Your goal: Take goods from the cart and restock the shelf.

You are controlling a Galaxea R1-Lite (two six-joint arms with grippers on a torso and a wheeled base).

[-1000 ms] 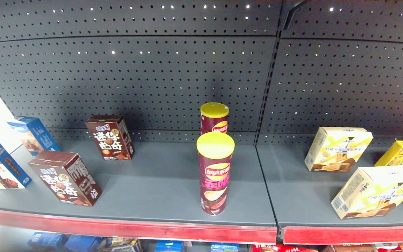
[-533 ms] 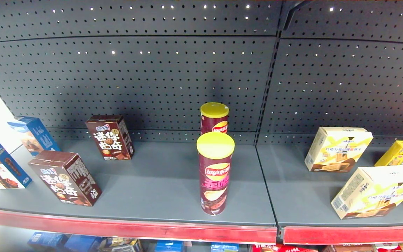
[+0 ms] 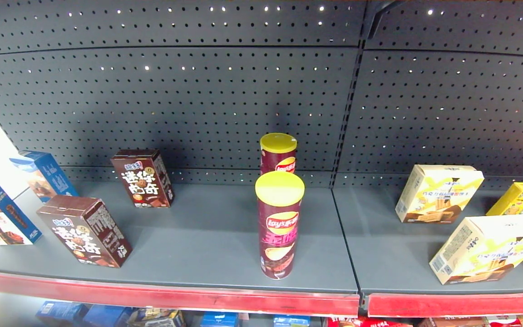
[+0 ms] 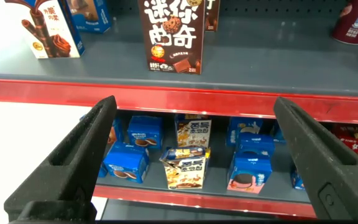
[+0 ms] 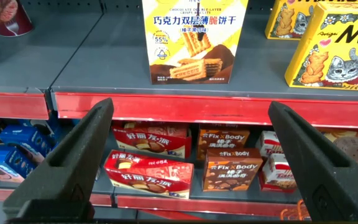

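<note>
Two maroon chip cans with yellow lids stand on the grey shelf [image 3: 198, 236]: the front can [image 3: 278, 225] near the red front edge, the rear can [image 3: 278, 153] by the pegboard. Two brown cookie boxes [image 3: 84, 229] [image 3: 143, 178] stand to their left. My left gripper [image 4: 194, 162] is open and empty, below the shelf front, facing the brown cookie box [image 4: 174, 34]. My right gripper [image 5: 188, 158] is open and empty too, facing a white and yellow wafer box [image 5: 193, 38].
Blue snack boxes [image 3: 2, 220] stand at the shelf's far left, white and yellow boxes [image 3: 486, 247] and yellow boxes [image 3: 522, 200] at the right. A lower shelf holds blue packs [image 4: 129, 158] and red boxes [image 5: 151, 168]. Bare shelf lies between cookie boxes and cans.
</note>
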